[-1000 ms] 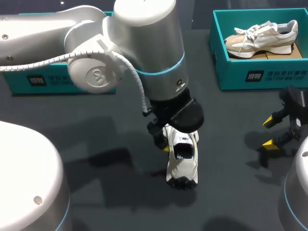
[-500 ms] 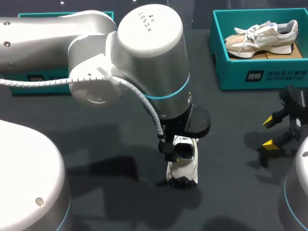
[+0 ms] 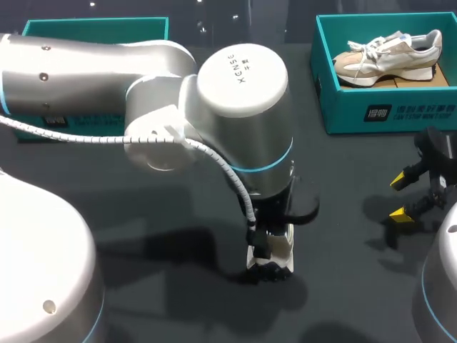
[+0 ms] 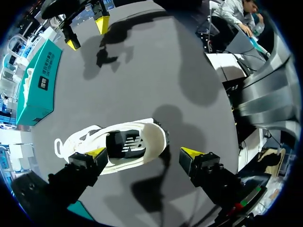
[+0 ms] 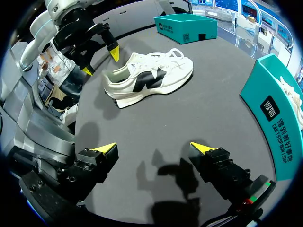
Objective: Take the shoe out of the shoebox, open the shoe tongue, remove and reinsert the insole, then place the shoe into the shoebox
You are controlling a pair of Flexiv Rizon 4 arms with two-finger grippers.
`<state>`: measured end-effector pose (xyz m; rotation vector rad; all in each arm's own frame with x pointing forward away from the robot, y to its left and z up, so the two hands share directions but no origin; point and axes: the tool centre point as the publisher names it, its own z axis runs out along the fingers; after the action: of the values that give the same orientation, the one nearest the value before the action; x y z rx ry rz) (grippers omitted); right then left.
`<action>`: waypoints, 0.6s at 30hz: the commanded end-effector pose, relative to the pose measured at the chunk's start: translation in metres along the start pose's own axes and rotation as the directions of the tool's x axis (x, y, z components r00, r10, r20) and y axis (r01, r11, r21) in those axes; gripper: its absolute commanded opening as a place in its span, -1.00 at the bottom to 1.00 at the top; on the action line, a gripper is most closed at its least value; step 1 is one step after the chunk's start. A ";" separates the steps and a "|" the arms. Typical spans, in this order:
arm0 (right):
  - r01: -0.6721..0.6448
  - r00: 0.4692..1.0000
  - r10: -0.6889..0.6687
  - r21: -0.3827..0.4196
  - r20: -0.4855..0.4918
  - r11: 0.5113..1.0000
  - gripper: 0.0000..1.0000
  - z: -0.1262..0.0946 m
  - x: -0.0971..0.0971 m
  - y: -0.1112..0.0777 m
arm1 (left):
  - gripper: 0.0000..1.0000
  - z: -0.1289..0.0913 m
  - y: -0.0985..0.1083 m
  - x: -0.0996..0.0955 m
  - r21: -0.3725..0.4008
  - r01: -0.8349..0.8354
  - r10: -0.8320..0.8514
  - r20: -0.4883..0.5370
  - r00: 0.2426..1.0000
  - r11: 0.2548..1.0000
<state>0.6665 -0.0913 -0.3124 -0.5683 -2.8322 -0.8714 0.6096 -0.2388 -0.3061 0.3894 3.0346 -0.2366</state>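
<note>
Hovering low over white sneaker point(image 4: 113, 144) with left gripper point(image 4: 143, 152): fingers spread wide, pinching nothing; one yellow tip over the collar edge, the other out past the heel. Cannot tell from any view whether either tip touches. Sneaker upright on its sole on dark table point(image 3: 143, 214), outside both boxes, black insole point(image 4: 124, 143) seated inside. Right gripper point(image 5: 154, 149) well apart at the table's right side, likewise spread, holding nothing. Further back: teal shoebox point(image 3: 93, 27) at far left; second teal shoebox point(image 3: 385, 107) at far right, beige sneaker point(image 3: 389, 53) lying in it.

Risks, as judged: closing at this offset likely to catch only the heel wall and tip or skid the shoe, with nothing bracing it; pinching insole together with lining likely to lift the whole shoe.

Print: white logo on insole, black label panels on box fronts; not transcribed.
</note>
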 end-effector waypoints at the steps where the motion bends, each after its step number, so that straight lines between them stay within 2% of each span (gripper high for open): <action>1: 0.000 1.000 0.000 0.002 0.003 1.000 1.00 0.000 0.001 0.000 | 1.00 0.019 -0.009 0.000 -0.014 0.012 -0.012 -0.009 1.000 1.000; 8: 0.000 1.000 0.000 0.002 0.003 1.000 1.00 0.000 0.001 0.000 | 1.00 0.031 -0.013 0.016 -0.031 0.048 -0.049 -0.015 0.999 0.998; 18: 0.000 1.000 0.000 0.002 0.003 1.000 1.00 0.000 0.001 0.000 | 1.00 0.048 -0.010 0.023 -0.063 0.092 -0.093 -0.012 0.996 0.994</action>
<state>0.6665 -0.0912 -0.3124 -0.5681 -2.8323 -0.8714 0.5895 -0.2447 -0.3476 0.2501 3.0672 -0.1498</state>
